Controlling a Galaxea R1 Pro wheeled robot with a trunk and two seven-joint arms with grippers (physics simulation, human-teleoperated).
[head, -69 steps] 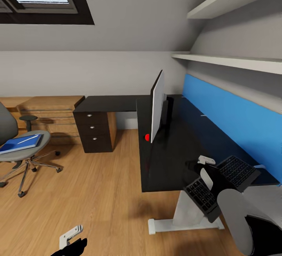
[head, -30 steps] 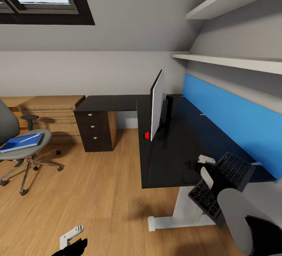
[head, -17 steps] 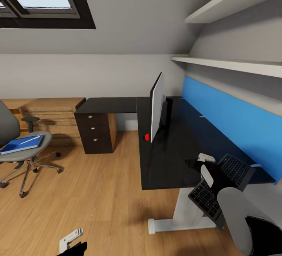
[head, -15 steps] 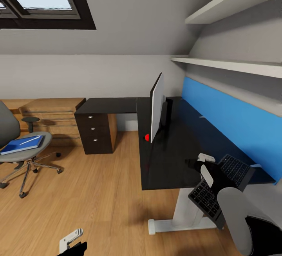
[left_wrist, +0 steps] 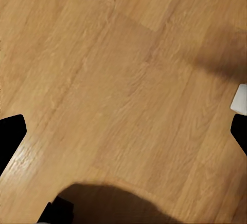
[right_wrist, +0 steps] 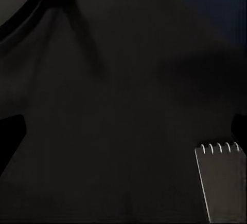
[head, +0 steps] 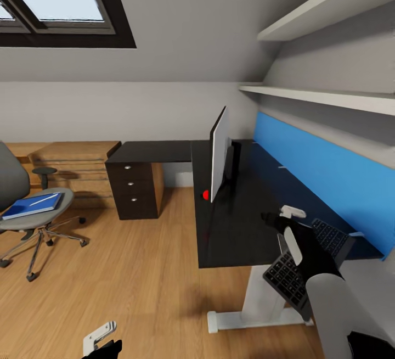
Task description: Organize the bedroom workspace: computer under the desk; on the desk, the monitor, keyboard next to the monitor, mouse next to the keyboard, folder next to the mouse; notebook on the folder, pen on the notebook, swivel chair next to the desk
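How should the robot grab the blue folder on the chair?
The folder lies flat on the swivel chair seat, one end just short of the seat's front rim. Probably best to pinch that end, coming in level from the chair's open front; the backrest blocks the other side.

Black desk, blue panel, warm wood floor
We see the desk [head: 233, 227] topped in glossy black on a white pedestal leg [head: 263, 298], backed by a bright blue panel [head: 323, 178]; the monitor [head: 219, 158] shows a pale silver-white back and a red dot at its lower corner; the keyboard [head: 285, 276] has dark grey keys; the swivel chair [head: 24, 205] is grey with a chrome base and carries a bright blue folder [head: 30, 205] crossed by a thin white pen [head: 46, 198]; the drawer unit [head: 134, 189] is dark with silver knobs; the floor [left_wrist: 123, 80] is light honey wood with fine grain; walls are grey, shelves [head: 329, 95] off-white
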